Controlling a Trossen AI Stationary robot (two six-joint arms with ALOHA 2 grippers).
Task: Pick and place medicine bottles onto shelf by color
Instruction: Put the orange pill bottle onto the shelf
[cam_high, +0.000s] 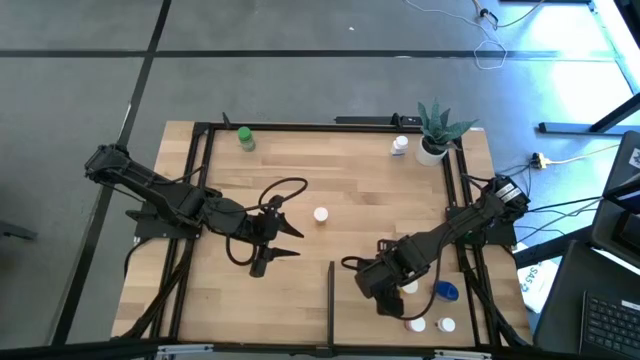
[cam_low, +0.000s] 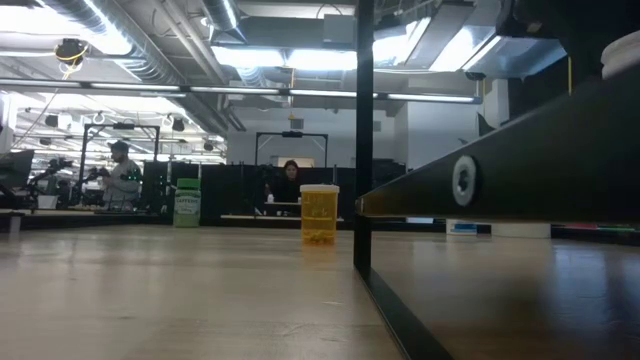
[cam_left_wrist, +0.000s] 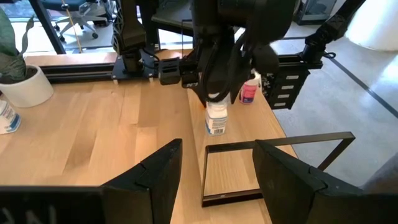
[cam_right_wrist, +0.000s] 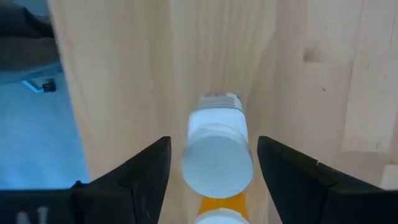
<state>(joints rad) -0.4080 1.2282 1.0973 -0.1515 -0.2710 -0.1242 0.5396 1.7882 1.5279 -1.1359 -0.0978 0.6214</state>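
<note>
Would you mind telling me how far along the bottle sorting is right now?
Done: hard to judge; a green bottle and a white bottle stand at the far edge. In hand: the right gripper is open around a white-capped bottle. Left: the centre bottle and the two at the far edge. The left gripper waits open.

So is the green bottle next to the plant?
No, the green bottle stands at the far left corner, while the plant is at the far right.

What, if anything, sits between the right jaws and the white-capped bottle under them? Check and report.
Nothing visible. In the right wrist view the white-capped bottle stands in the gap of the open right gripper, bare wood on both sides. A second white cap with an orange body sits right beside it and might get bumped.
</note>
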